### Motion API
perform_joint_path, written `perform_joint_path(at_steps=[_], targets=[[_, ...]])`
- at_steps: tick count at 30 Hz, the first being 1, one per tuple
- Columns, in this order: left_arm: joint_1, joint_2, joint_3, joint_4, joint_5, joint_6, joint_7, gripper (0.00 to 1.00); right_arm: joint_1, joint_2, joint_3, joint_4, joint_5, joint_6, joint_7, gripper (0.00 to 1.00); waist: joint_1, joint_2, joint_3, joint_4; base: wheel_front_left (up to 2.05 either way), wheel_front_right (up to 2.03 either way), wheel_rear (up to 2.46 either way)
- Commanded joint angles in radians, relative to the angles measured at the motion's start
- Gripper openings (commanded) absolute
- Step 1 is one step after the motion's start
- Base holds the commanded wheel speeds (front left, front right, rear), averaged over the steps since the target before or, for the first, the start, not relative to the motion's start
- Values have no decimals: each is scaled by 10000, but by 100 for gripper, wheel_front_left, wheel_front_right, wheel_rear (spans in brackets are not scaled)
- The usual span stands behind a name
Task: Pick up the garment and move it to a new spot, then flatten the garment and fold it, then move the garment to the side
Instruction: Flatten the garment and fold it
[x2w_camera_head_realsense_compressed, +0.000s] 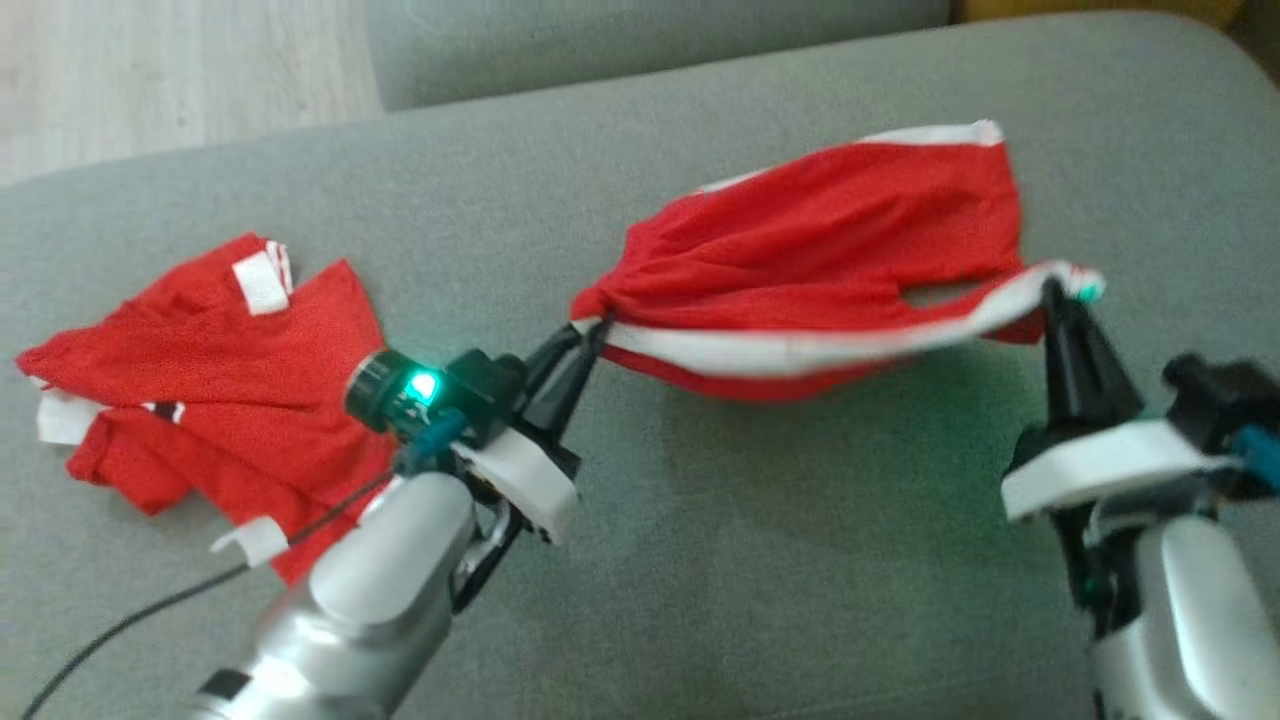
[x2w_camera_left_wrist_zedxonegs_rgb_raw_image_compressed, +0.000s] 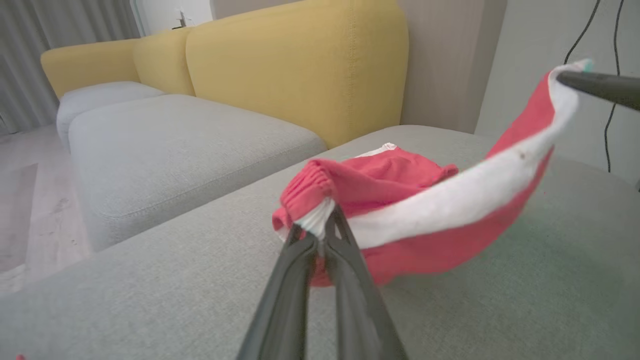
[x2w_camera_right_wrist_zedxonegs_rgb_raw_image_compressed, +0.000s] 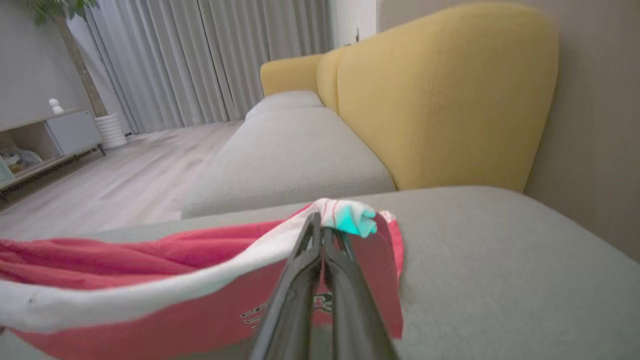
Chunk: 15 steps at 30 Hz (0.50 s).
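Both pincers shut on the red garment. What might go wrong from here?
1. Left pincer and right pincer hold the stretched garment only by its white trim, at their tips; tension may pull it free.
2. Left arm passes over the second red garment and could drag it.

Soft, even light leaves only a faint shadow under the garment (x2w_camera_head_realsense_compressed: 820, 250), whose edges smear with motion blur. A green lamp (x2w_camera_head_realsense_compressed: 424, 385) glows, a green cast tints the grey cushion (x2w_camera_head_realsense_compressed: 760, 560), and the wrist views bend at their edges.
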Motion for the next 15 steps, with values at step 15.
perform_joint_path(at_steps=[15], targets=[[-2529, 961, 1624, -958, -969, 68, 1219, 0, -4096, -1850, 1517, -113, 915, -7, 99, 0, 0, 0, -1150, 267, 0, 0, 0]])
